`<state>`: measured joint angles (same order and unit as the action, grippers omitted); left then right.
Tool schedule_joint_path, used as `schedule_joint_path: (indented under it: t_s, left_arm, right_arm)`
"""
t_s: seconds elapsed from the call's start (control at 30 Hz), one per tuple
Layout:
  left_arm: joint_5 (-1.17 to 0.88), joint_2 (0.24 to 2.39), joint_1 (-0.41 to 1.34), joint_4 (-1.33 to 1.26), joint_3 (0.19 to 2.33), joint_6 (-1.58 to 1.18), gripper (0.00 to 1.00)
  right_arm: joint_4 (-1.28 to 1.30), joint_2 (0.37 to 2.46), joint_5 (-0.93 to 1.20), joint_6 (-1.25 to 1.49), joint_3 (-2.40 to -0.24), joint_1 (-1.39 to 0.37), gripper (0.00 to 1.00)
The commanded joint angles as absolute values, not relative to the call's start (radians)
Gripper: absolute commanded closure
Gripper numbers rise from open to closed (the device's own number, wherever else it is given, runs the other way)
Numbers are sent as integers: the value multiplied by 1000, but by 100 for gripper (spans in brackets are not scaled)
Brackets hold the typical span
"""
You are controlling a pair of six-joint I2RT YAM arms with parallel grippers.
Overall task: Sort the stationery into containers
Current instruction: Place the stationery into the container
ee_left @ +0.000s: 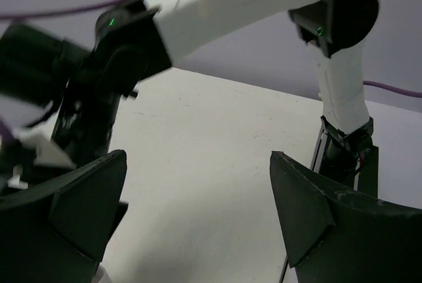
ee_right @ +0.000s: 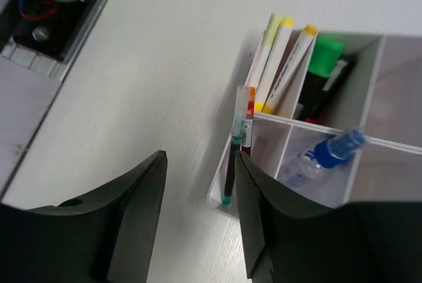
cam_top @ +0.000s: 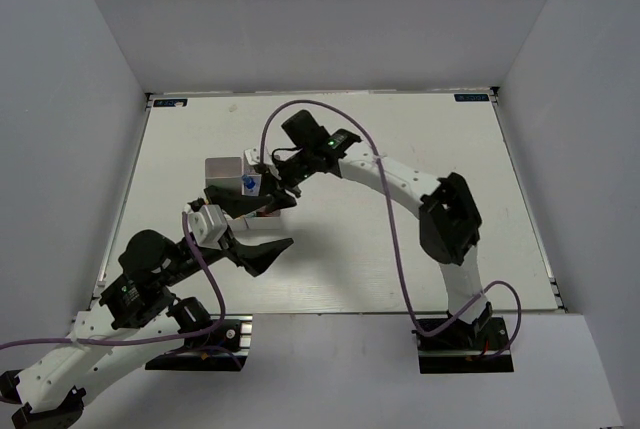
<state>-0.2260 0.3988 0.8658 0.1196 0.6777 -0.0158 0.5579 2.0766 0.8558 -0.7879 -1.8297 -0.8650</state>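
The white divided tray [ee_right: 330, 131] stands just off my right gripper [ee_right: 201, 164], whose jaws are apart with only bare table between them. A green-tipped pen [ee_right: 231, 164] and a red-tipped pen [ee_right: 248, 121] lean in the tray's near corner, right against my right finger. Other compartments hold yellow-tipped white pens [ee_right: 280, 59], a green-capped highlighter [ee_right: 324, 65] and a blue-capped clear tube [ee_right: 323, 154]. From above, the tray [cam_top: 224, 171] sits left of centre with the right gripper [cam_top: 268, 204] at its right side. My left gripper [cam_top: 262, 254] hovers wide open over bare table [ee_left: 198, 157].
The right arm [ee_left: 250, 6] arches across the left wrist view, with its base [ee_left: 343, 151] at the near edge. A black rail with cables [ee_right: 46, 39] borders the table. Grey walls enclose the white table [cam_top: 420, 149] on three sides.
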Motion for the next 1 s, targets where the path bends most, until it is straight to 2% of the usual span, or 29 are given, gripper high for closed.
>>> schedule_joint_path:
  t_s: [0.0, 0.2, 0.3, 0.47, 0.5, 0.53, 0.57, 0.67, 0.73, 0.87, 0.97]
  left_arm:
    - [-242, 388, 861, 110, 672, -26, 1]
    - [-252, 367, 861, 92, 672, -35, 1]
    - [-252, 367, 861, 83, 672, -35, 1]
    - [-204, 388, 861, 83, 672, -44, 1]
    - [-204, 397, 861, 83, 672, -44, 1]
    - [-171, 408, 861, 83, 683, -44, 1]
    - [-155, 440, 861, 93, 693, -44, 1]
    - [-91, 501, 861, 136, 736, -44, 1]
    - [-38, 567, 861, 173, 761, -44, 1]
    - [31, 672, 861, 186, 802, -44, 1]
    - [31, 748, 861, 186, 825, -44, 1]
  right_arm:
    - [519, 1889, 839, -744, -1792, -854, 48]
    - [367, 1650, 605, -611, -1557, -824, 39]
    - [255, 1525, 418, -510, -1386, -802, 23]
    - [218, 1349, 79, -338, -1220, -781, 10]
    - [206, 1260, -39, -330, -1192, -778, 10]
    - [193, 1223, -69, -322, -1162, -778, 10]
    - [152, 1115, -142, -315, -1063, -778, 10]
    - [121, 1005, -201, -282, -938, -779, 10]
    - [114, 849, -256, -266, -829, -781, 10]
    - [124, 598, -336, -244, -724, -778, 10]
    - [130, 520, -383, -253, -681, -776, 10]
